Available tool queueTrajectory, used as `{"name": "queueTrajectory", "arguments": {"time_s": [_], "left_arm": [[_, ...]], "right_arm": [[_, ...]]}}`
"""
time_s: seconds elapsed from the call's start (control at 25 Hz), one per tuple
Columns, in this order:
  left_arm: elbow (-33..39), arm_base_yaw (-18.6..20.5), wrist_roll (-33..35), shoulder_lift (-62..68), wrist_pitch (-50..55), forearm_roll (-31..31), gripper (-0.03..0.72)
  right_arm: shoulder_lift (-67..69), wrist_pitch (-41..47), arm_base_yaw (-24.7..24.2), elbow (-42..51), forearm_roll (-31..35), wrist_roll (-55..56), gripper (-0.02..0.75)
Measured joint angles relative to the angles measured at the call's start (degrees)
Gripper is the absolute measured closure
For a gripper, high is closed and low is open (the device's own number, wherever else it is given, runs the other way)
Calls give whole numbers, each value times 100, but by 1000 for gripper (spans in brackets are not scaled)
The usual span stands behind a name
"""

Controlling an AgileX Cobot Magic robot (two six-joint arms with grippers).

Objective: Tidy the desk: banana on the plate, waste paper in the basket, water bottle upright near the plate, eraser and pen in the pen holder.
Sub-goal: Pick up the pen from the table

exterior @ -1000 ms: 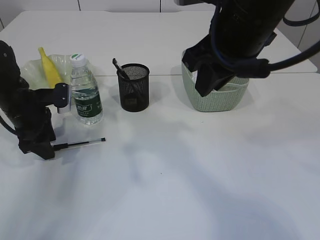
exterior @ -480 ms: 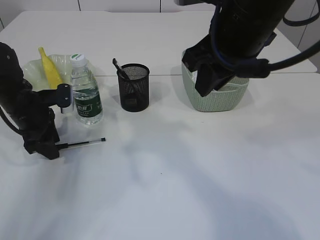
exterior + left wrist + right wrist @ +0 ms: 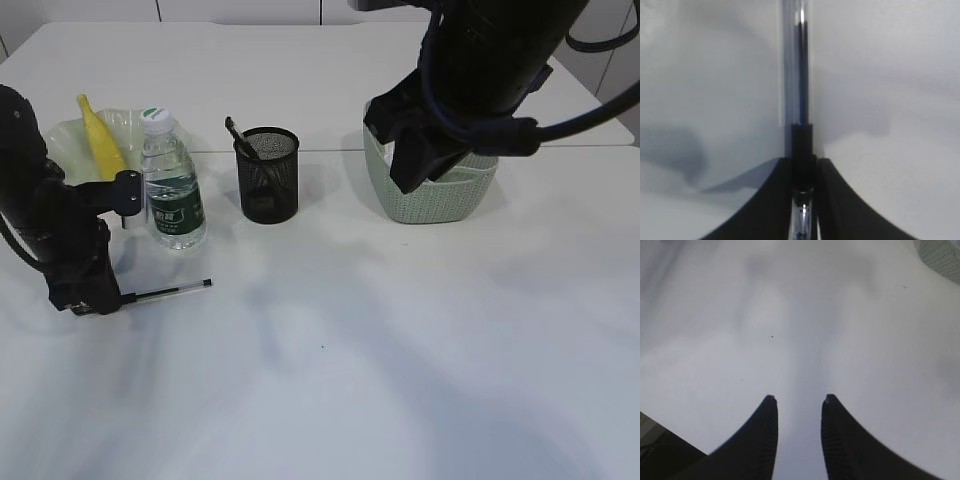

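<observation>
The pen (image 3: 170, 289) lies on the white desk (image 3: 380, 330) in front of the upright water bottle (image 3: 172, 190). My left gripper (image 3: 98, 300) is down around the pen, left of its middle. In the left wrist view the left gripper (image 3: 804, 160) is shut on the pen (image 3: 801, 75), whose clear barrel runs straight ahead. The banana (image 3: 100, 140) rests on the green plate (image 3: 65, 135). The black mesh pen holder (image 3: 268, 175) has a dark stick leaning out of it. My right gripper (image 3: 797, 399) stands open and empty above bare desk. The eraser and waste paper are hidden.
The sage-green basket (image 3: 430, 200) stands at the back right, half covered by the right arm (image 3: 470, 70); its corner (image 3: 940, 252) shows in the right wrist view. A seam in the tabletop (image 3: 330, 150) runs behind the holder.
The left jaws have come together on the pen's black section, and the left gripper has shifted slightly right. The right arm has not moved.
</observation>
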Motion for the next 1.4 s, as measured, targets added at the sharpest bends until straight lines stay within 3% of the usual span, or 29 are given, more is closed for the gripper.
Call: {"name": "queueTrajectory", "arguments": {"time_s": [0.16, 1.4], "left_arm": [[0, 0, 0, 0, 96, -44, 617], [10, 0, 0, -896, 1053, -522, 647]], "right_arm": [[0, 0, 0, 0, 0, 0, 508], [0, 0, 0, 0, 22, -54, 508]]}}
